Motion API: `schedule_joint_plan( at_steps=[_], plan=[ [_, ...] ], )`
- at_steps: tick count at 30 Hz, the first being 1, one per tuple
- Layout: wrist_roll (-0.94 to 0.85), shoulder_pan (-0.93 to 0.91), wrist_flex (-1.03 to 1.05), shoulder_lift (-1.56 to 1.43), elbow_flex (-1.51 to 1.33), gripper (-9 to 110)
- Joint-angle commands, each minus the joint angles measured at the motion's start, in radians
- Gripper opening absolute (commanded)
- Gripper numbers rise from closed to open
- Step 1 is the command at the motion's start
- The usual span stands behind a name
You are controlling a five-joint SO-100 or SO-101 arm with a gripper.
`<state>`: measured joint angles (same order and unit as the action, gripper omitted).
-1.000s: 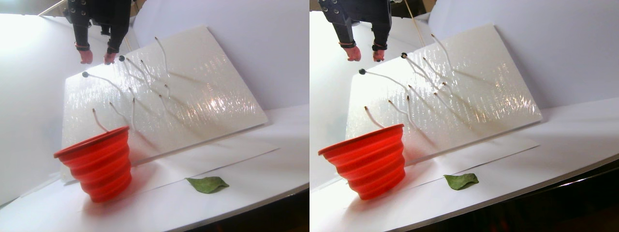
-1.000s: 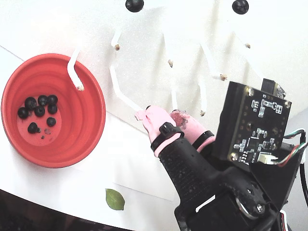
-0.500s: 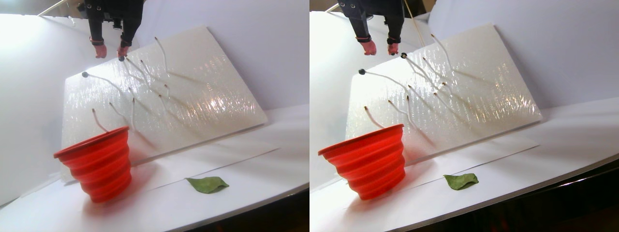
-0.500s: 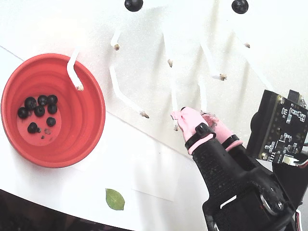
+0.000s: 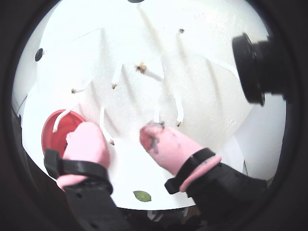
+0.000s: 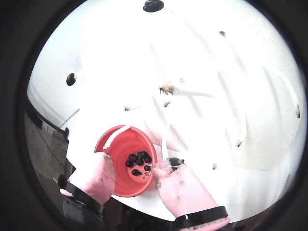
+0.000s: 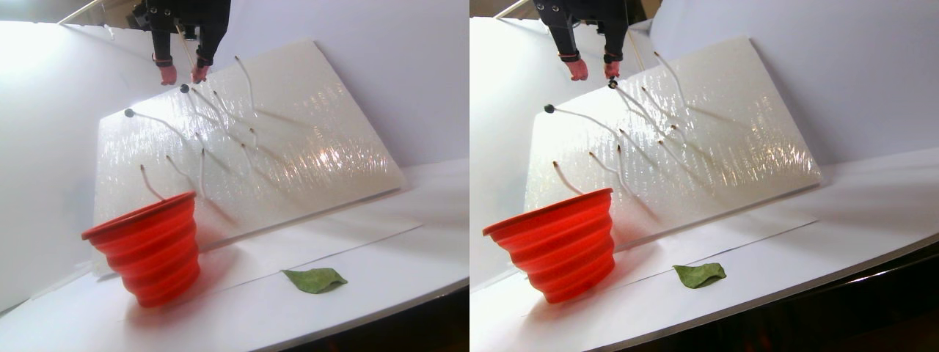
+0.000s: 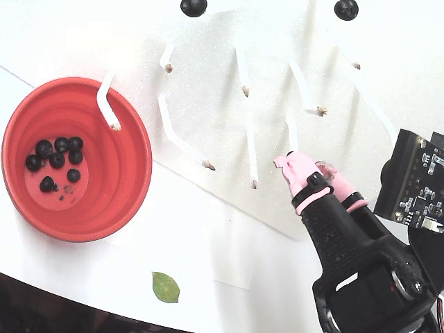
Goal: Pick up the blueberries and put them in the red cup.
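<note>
In red cup, upright, mouth up, blueberries, gripper well apart

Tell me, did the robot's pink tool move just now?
Yes. In the fixed view the tool has slid right, farther from the red cup, toward the berry on the white board.

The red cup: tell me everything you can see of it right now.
The red cup is coral-red, apparently plastic, with stepped ringed walls that taper to a flat base. It stands upright on the white table, at the left of the fixed view, in front of the tilted white board. Eight or so blueberries lie on its bottom. One white stem hangs over its rim. The gripper is well clear of it.
</note>
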<state>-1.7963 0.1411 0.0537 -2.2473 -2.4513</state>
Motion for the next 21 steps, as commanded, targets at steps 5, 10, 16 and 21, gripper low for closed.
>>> schedule_joint_plan(
  at_steps=[5, 10, 16, 21],
  plan=[
    [0.005, -0.006, -0.029, -0.054, 0.161, 16],
    [-0.003, 0.000, -0.049, -0.037, 0.186, 16],
    [-0.008, 0.021, -0.066, -0.009, 0.224, 16],
    [-0.008, 0.038, -0.100, 0.029, 0.247, 16]
  ],
)
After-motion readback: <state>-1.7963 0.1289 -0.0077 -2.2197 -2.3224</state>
